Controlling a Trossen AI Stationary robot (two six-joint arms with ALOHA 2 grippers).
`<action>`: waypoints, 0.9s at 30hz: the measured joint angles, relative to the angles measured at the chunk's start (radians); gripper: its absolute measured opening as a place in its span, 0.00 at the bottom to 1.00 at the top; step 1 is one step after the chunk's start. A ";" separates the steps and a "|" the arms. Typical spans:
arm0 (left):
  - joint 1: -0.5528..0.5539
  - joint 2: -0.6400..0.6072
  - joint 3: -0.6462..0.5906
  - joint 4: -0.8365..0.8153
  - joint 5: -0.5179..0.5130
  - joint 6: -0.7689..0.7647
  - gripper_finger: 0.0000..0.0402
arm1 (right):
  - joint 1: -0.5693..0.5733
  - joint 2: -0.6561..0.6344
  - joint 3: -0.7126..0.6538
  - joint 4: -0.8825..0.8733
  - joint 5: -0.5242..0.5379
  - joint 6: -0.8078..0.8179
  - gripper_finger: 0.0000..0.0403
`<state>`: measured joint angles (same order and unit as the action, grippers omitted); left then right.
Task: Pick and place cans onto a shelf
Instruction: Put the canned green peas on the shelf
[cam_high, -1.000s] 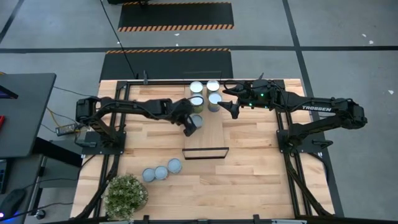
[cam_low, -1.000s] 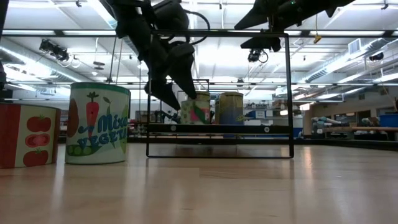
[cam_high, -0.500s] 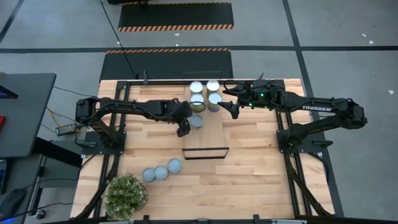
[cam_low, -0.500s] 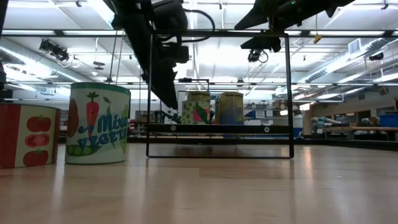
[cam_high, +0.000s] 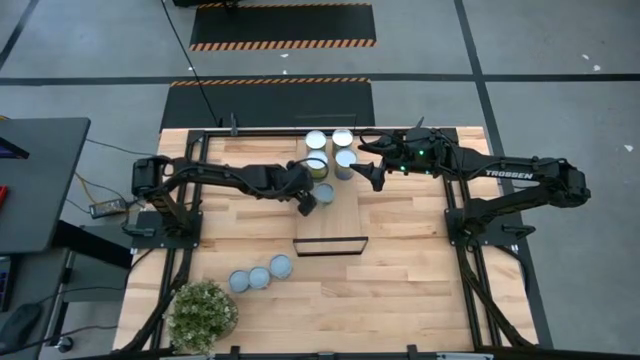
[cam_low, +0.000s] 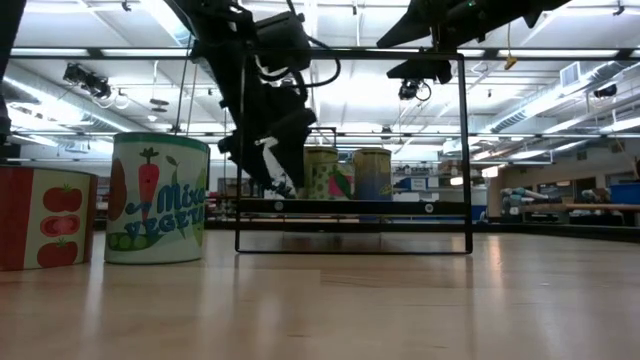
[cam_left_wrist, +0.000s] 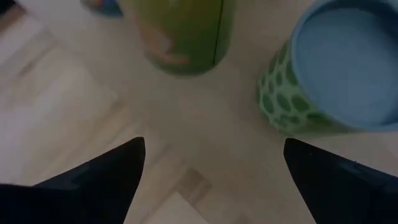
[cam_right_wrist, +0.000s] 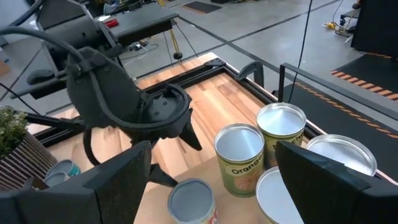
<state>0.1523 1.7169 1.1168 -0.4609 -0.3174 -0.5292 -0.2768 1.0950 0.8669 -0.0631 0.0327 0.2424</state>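
Observation:
The shelf (cam_high: 338, 215) is a light board with a black frame (cam_high: 329, 246) at its near end. Several cans stand on its far half, the nearest being a green-dotted can (cam_high: 324, 192) (cam_left_wrist: 348, 62). Three more cans (cam_high: 259, 276) stand on the table near the plant. My left gripper (cam_high: 306, 206) (cam_left_wrist: 214, 180) is open, pointing steeply down just left of the dotted can, with bare board between its fingers. My right gripper (cam_high: 371, 166) (cam_right_wrist: 211, 180) hangs open above the shelf's right side, clear of the cans.
A bushy potted plant (cam_high: 202, 315) stands at the table's near left corner. In the low view two labelled cans (cam_low: 157, 198) (cam_low: 45, 216) stand close on the left. The near half of the shelf is bare wood.
My left gripper has swung a little toward the table's left edge and back, turned about its wrist, and sunk lower beside the dotted can. It has stayed open. The dotted can has shifted a little to the right; the other cans stand where they were.

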 joint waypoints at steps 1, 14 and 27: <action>-0.002 0.000 0.000 0.000 0.000 -0.020 0.97 | 0.000 0.000 0.000 0.000 0.000 0.000 0.87; -0.006 0.000 0.000 0.091 -0.021 -0.069 0.97 | 0.001 0.000 0.000 0.001 0.000 -0.002 0.87; -0.006 0.000 0.000 0.236 -0.027 -0.039 0.97 | 0.001 0.000 0.000 0.002 0.000 0.001 0.87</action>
<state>0.1463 1.7164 1.1168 -0.2247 -0.3439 -0.5687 -0.2760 1.0950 0.8669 -0.0608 0.0330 0.2436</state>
